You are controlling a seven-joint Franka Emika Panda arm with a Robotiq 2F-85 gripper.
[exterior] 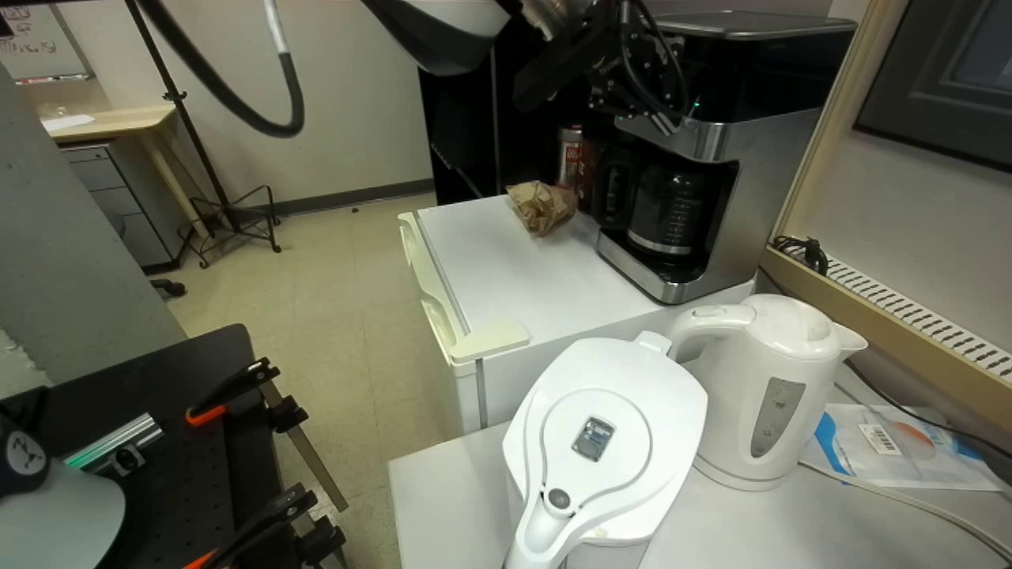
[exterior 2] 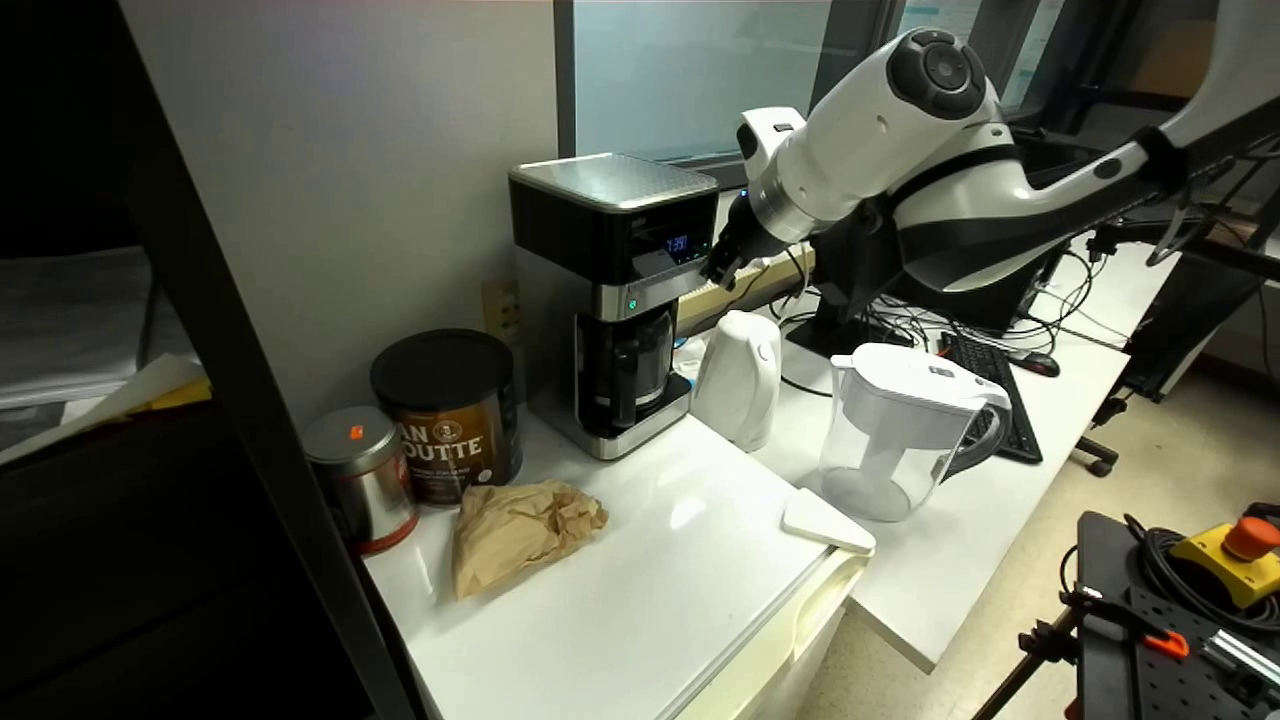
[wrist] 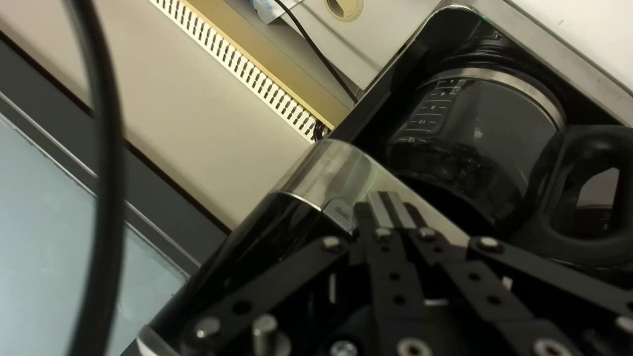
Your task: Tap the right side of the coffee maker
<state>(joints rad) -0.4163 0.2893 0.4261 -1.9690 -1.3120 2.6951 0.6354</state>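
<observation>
The coffee maker (exterior: 779, 174) stands upright on the white fridge top, black with silver trim; it also shows in an exterior view (exterior 2: 575, 240). Its dark glass carafe (exterior: 672, 205) sits in the base. My gripper (exterior: 666, 124) is at the machine's front, at the height of the silver band above the carafe; it also shows in an exterior view (exterior 2: 722, 277). In the wrist view the fingertips (wrist: 390, 205) are together with nothing between them, over the silver band (wrist: 336, 165) beside a small grey button tab (wrist: 339, 213). I cannot tell whether they touch it.
A white kettle (exterior: 759, 395) and a white filter pitcher (exterior: 605, 442) stand on the lower table beside the machine. A crumpled paper bag (exterior 2: 520, 535), a brown coffee tin (exterior 2: 450, 430) and a silver can (exterior 2: 365, 470) are on its other side. The wall (wrist: 207, 123) is close behind.
</observation>
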